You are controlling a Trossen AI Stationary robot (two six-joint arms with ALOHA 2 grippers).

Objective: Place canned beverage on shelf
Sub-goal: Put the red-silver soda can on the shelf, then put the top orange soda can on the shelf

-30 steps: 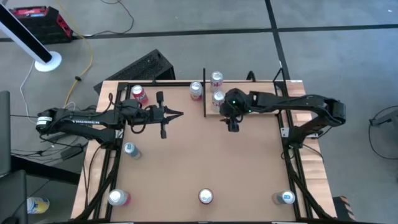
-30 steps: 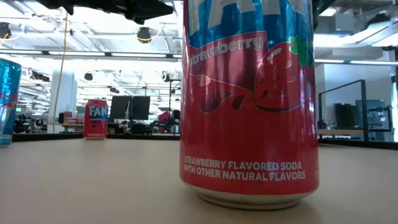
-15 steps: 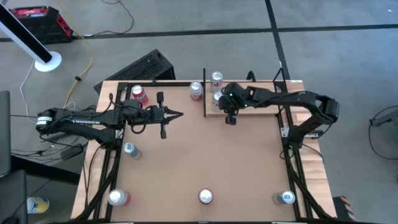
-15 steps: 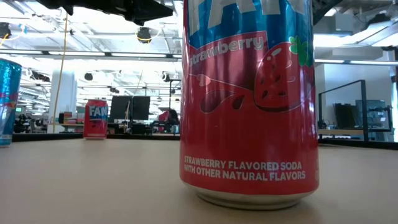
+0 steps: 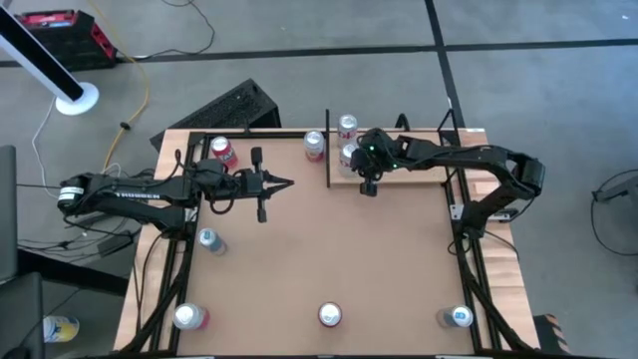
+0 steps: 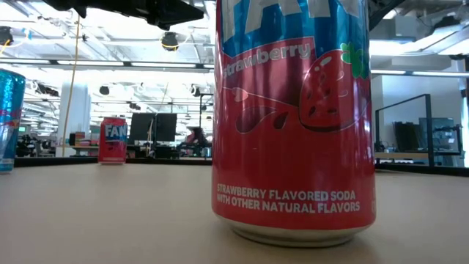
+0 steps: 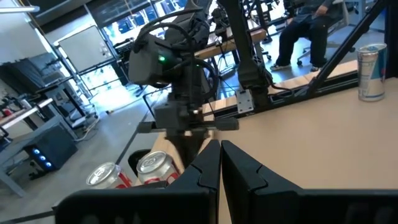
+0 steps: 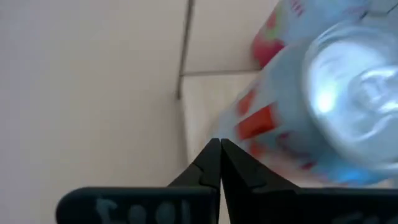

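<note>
Already the can (image 5: 349, 156) stood on the shelf (image 5: 419, 176), near its left end. Right end effector (image 5: 366, 189) hovered just beside it, fingers closed, holding nothing; a careless move could knock the can over. Left end effector (image 5: 284, 182) waited closed above the worktop (image 5: 329, 249).

Both hands (image 7: 219, 163) (image 8: 219, 163) closed, empty

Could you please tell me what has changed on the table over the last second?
The right gripper, fingers shut and empty, has shifted slightly at the shelf, ending beside the can at the shelf's end. The left gripper, shut, and the other cans, including the strawberry soda can, stayed put.
</note>
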